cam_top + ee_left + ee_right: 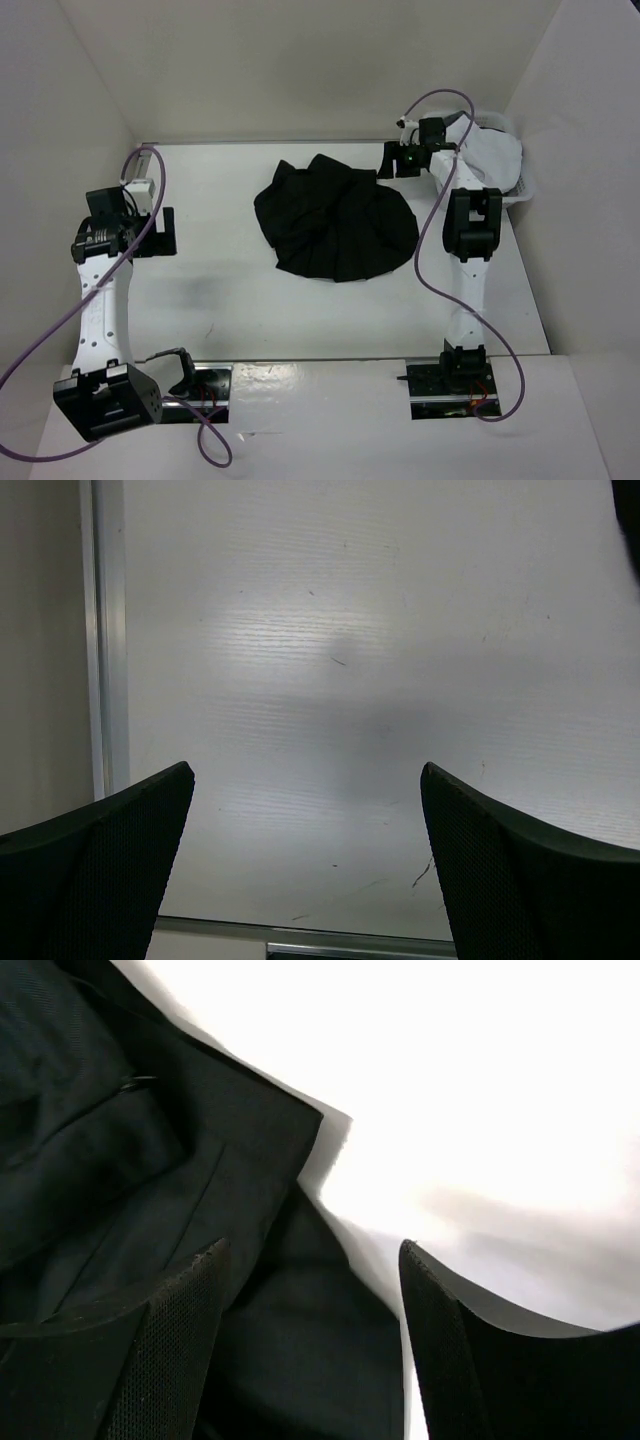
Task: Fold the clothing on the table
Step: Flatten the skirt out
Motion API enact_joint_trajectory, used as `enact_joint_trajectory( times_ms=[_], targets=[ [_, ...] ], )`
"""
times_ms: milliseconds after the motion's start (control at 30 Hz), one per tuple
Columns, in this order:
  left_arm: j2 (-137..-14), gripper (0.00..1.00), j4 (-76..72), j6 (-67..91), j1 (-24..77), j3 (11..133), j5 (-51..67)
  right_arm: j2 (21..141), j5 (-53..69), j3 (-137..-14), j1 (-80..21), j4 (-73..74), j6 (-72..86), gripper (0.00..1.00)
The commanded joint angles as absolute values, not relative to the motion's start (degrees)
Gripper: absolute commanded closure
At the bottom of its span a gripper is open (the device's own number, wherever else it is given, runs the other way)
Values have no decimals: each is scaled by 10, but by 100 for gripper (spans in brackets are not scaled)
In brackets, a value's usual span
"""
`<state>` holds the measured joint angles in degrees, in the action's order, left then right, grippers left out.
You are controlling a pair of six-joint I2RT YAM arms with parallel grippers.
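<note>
White walls closed in the table (220, 300) on three sides; its top was smooth and white, with a thin grey metal rim (108, 630) along the left edge.

Black pleated skirt (335, 220): lay in a loose rumpled fan on the far middle of the table, slightly right of centre, pleat lines running out to a wide rounded hem on the near side. Not flat; folds bunched at the far left part.

Right gripper (310, 1260): reached to the skirt's far right edge. Fingers stood apart, unclenched. In the wrist view the left finger (170, 1350) sat over black fabric and the other over bare table, a corner of the cloth lying between them. Nothing pinched. Contact with the cloth could not be told.

Left gripper (305, 775): fully spread, empty, over bare table at the left side, well apart from the skirt.

White plastic basket (522, 190): far right corner, holding a white garment (490, 155), behind the right arm.
</note>
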<state>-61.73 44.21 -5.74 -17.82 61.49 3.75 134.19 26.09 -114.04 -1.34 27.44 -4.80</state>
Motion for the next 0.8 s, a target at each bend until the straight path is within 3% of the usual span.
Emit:
enact_joint_trajectory(
  times_ms=[0, 433, 767],
  targets=[
    [-626, 0, 431, -57, -187, 614, 48, 1380, 289, -1190, -25, 280, -37, 28],
    [-631, 0, 436, -62, -203, 614, 54, 1463, 312, -1300, -54, 311, -37, 35],
    [-636, 0, 436, -62, -203, 614, 54, 1469, 312, -1281, -72, 316, -48, 70]
  ],
)
